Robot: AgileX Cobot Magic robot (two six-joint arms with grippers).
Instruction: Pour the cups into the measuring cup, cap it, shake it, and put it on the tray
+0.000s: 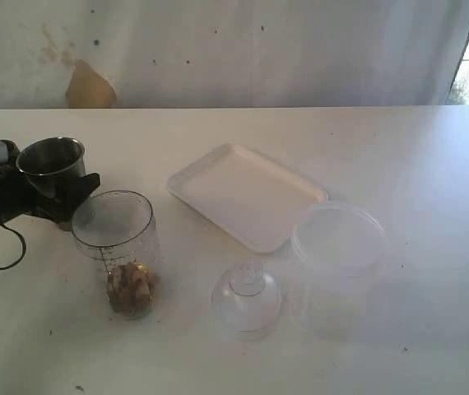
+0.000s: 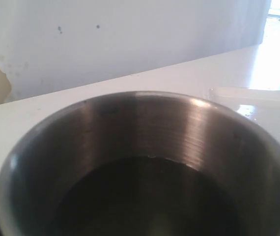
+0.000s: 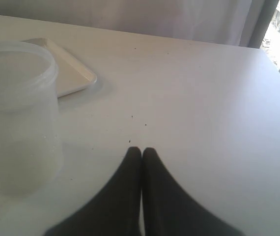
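Observation:
My left gripper [image 1: 53, 188] is open around the steel tumbler [image 1: 51, 159], which stands upright on the table at the far left. In the left wrist view the tumbler [image 2: 145, 162] fills the picture and its inside looks dark. The clear measuring cup [image 1: 118, 239] stands just right of and in front of the tumbler, uncapped, with brownish bits [image 1: 131, 288] at its bottom. The white tray [image 1: 247, 194] lies bare at the centre, also in the right wrist view [image 3: 73, 71]. The wooden cup is out of view. My right gripper [image 3: 141, 150] is shut on nothing, low over bare table.
A clear domed lid [image 1: 247, 298] rests on the table in front of the tray. A wide frosted tub [image 1: 339, 247] stands to the lid's right, close beside my right gripper [image 3: 17, 113]. A black cable [image 1: 0, 255] loops at the left edge.

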